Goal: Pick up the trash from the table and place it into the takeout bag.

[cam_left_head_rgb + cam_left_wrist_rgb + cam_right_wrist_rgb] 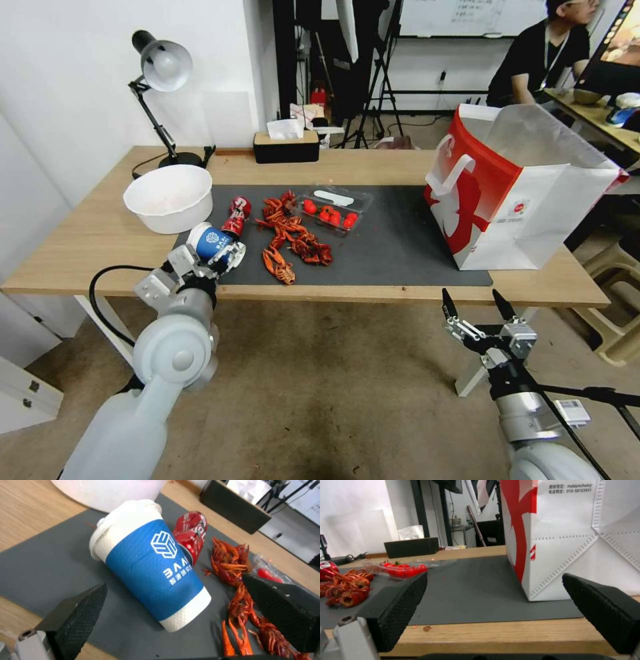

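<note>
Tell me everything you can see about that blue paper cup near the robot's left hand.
The blue paper cup has a blue textured sleeve with a white logo and lettering, white paper bands at top and bottom, and a white lid. It lies on its side on the dark grey mat, against the crushed red can. The left gripper is open just short of it, fingers apart from its sides.

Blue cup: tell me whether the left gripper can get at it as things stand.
Probably yes. The left gripper is open with the blue cup lying just beyond its fingertips; the red can leans behind it, not blocking.
</note>
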Controlling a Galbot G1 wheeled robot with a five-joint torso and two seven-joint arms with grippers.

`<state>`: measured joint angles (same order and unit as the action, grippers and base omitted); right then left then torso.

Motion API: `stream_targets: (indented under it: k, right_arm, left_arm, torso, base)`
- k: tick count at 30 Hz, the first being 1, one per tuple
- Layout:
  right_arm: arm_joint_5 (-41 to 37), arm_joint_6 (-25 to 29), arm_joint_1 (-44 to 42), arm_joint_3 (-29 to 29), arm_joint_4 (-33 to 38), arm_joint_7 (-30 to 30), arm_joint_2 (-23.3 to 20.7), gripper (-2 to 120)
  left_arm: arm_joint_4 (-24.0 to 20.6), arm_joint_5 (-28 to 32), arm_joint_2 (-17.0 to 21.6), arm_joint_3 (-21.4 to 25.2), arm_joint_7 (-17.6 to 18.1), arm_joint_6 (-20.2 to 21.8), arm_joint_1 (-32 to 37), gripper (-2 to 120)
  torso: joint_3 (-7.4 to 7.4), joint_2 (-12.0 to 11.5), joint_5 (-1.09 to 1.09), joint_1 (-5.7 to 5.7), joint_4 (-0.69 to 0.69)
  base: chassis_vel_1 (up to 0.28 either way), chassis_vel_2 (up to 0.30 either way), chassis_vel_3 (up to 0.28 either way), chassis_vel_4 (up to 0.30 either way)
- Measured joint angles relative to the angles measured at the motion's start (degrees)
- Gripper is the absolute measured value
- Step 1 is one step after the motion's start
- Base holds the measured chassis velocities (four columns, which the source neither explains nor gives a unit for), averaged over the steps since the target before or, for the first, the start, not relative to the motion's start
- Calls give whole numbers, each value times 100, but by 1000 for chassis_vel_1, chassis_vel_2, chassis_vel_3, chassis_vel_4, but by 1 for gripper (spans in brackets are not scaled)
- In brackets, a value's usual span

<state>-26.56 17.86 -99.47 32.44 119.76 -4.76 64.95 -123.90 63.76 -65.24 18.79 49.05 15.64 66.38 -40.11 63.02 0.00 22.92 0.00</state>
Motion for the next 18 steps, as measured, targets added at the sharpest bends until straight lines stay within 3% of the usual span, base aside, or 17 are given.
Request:
stream_targets:
  k: [6, 12, 18]
  right_arm:
    - [9, -2, 2, 24, -7, -11, 1, 100]
    - [43, -8, 18, 36, -22, -31, -1, 100]
    - [81, -12, 30, 47, -19, -37, -16, 100]
  left_arm:
    - [103, 188, 9, -68, 228, 69, -204, 100]
    - [324, 385, -22, -227, 687, 245, -567, 100]
    - [456, 483, -23, -298, 749, 270, -716, 100]
  torso:
    - [0, 0, 0, 0, 0]
    - [1, 0, 0, 0, 0]
    - [0, 0, 0, 0, 0]
  base:
    - [0, 0, 0, 0]
    - [0, 0, 0, 0]
    - [0, 0, 0, 0]
